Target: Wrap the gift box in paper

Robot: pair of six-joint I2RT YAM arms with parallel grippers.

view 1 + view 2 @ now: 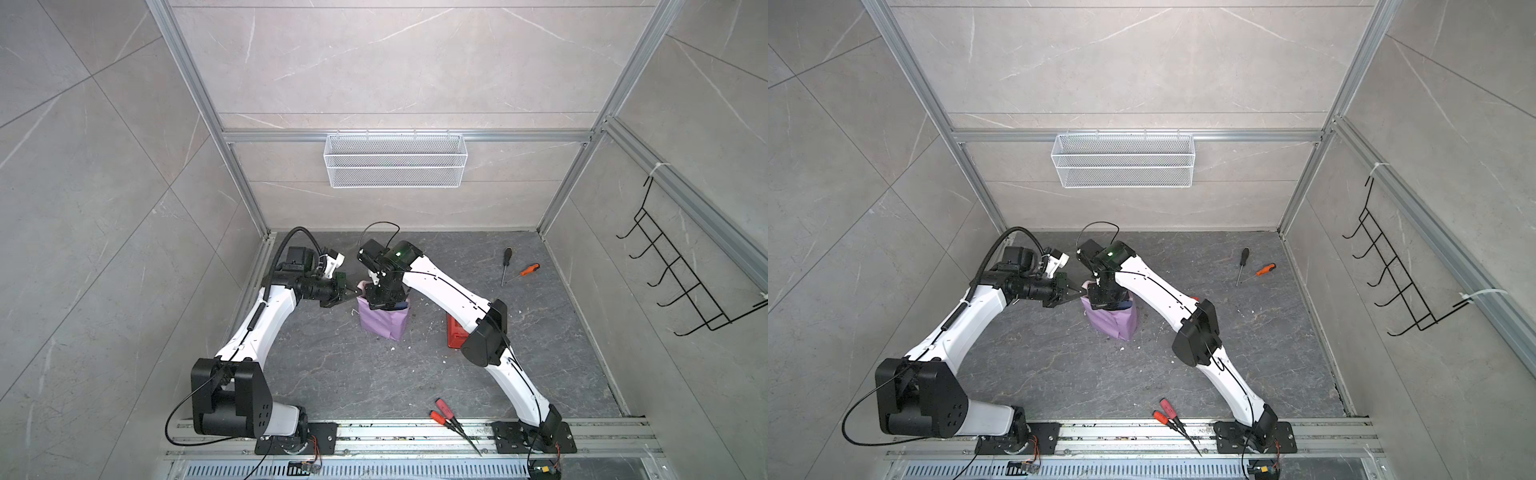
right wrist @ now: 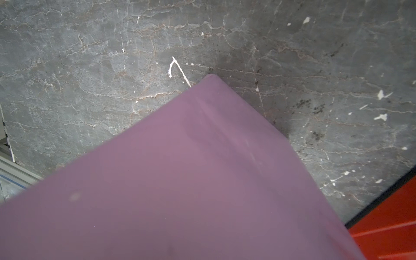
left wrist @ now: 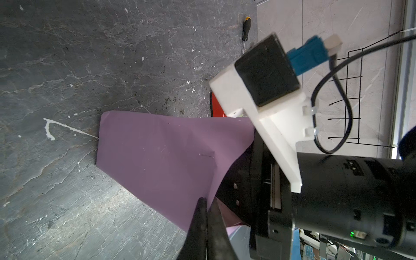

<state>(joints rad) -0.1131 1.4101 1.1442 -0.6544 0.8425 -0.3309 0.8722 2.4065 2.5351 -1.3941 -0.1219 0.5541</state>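
Note:
The paper point(image 1: 382, 321) stands on the dark floor as a lilac open-topped bag around the gift box, with a pale pink edge at its top left. Only a dark blue sliver of the gift box point(image 1: 401, 306) shows under the right arm's wrist. My left gripper point(image 3: 208, 200) reaches in from the left and is shut on the paper's upper edge point(image 3: 157, 153). In both top views my right gripper point(image 1: 384, 306) points straight down onto the top of the bundle. Its fingers are hidden there, and in the right wrist view the paper point(image 2: 180, 180) covers them.
A red tape dispenser point(image 1: 455, 332) lies just right of the bundle, under the right arm. A black screwdriver point(image 1: 505, 266) and an orange one point(image 1: 528, 270) lie at the back right. Red-handled pliers point(image 1: 446, 411) rest near the front rail. A wire basket point(image 1: 395, 160) hangs on the back wall.

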